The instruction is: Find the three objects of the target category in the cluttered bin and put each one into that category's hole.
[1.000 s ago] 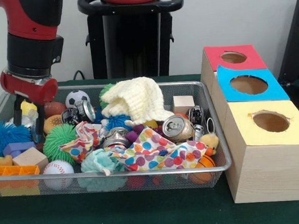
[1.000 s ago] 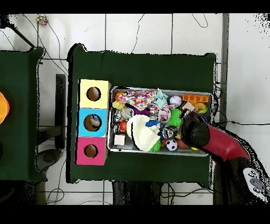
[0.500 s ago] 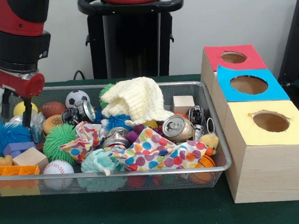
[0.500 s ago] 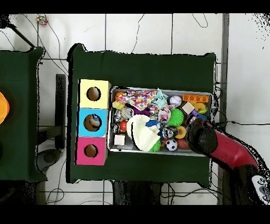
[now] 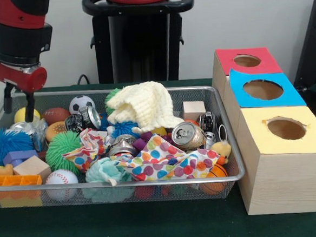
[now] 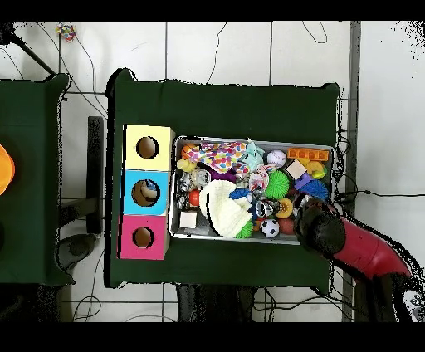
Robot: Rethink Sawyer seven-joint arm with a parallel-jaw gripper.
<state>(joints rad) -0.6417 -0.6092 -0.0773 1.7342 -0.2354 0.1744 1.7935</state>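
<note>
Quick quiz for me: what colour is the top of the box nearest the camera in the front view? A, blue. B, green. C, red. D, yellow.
D: the yellow box stands at the near end of the row, with the blue box behind it and the red box farthest back.

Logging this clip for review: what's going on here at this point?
A red and black robot arm holds its hand above the far corner of a wire mesh bin crammed with balls, cloths, crushed cans and blocks. The hand carries nothing; its two dark fingers hang apart over a yellow ball. Beside the bin stands a row of three wooden boxes with round holes, topped red, blue and yellow.
</note>
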